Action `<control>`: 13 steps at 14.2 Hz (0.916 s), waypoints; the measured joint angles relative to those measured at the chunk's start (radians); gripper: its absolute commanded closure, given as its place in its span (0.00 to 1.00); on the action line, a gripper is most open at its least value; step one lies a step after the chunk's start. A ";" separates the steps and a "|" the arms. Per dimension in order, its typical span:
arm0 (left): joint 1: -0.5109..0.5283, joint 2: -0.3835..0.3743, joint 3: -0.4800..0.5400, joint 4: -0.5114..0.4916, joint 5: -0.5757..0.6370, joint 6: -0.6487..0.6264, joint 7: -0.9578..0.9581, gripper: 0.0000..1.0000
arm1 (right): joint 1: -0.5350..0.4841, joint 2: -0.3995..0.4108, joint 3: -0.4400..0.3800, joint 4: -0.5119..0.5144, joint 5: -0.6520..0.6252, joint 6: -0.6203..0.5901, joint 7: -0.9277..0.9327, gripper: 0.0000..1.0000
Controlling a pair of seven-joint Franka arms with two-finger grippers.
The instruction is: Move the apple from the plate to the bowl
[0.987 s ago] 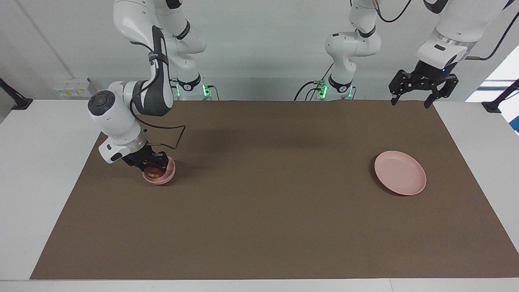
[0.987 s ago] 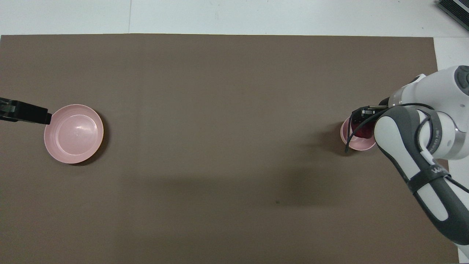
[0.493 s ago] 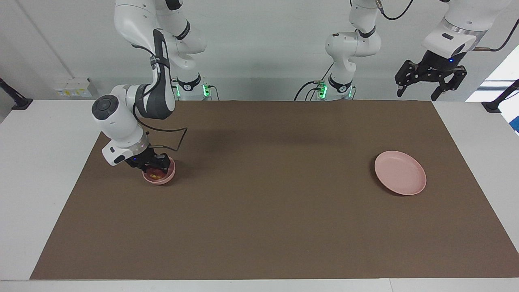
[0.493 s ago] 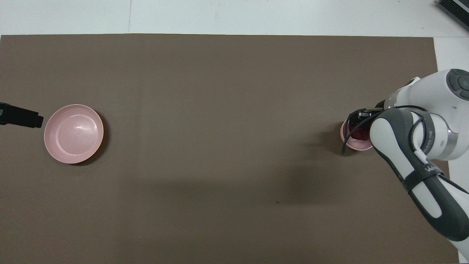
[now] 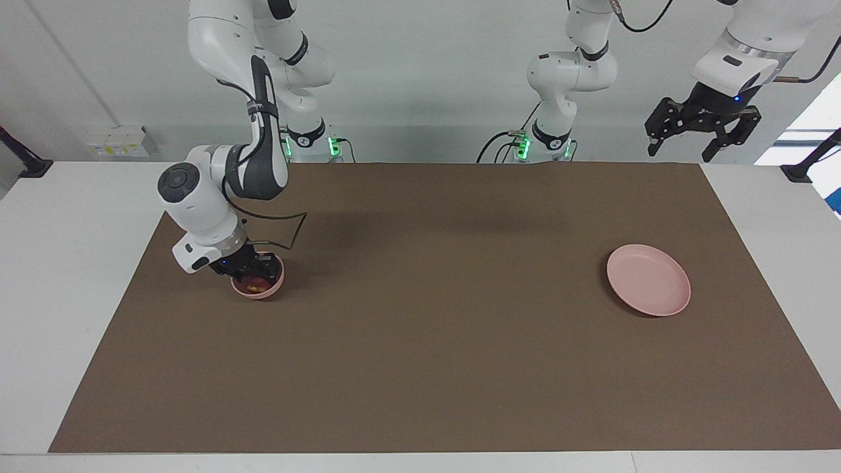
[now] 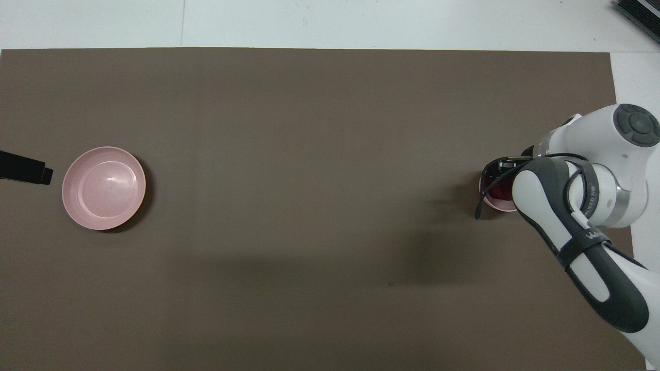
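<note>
Inside the bowl [image 5: 259,287] sits the apple [image 5: 253,284], right gripper [image 5: 248,270] over it, grip unclear; left gripper [image 5: 704,134] hangs wide apart, well away.

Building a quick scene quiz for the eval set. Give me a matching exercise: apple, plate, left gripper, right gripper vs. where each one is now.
Things:
1. apple
2. plate
3. left gripper
4. right gripper

Places:
A. low at the bowl, by the apple
B. raised in the air at the left arm's end of the table
C. lying inside the bowl
D. bare, on the brown mat toward the left arm's end

Pairs: 1-C, 2-D, 3-B, 4-A
</note>
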 measured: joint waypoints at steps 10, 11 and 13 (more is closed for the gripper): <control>0.010 -0.015 0.014 -0.023 0.001 -0.006 0.000 0.00 | 0.000 0.011 0.000 -0.004 0.000 0.012 0.000 0.00; 0.010 -0.016 0.014 -0.023 0.001 -0.006 0.000 0.00 | 0.001 0.008 0.000 0.002 0.000 0.012 0.000 0.00; 0.010 -0.016 0.014 -0.023 0.001 -0.006 0.000 0.00 | 0.001 -0.018 0.000 0.018 0.000 0.011 0.002 0.00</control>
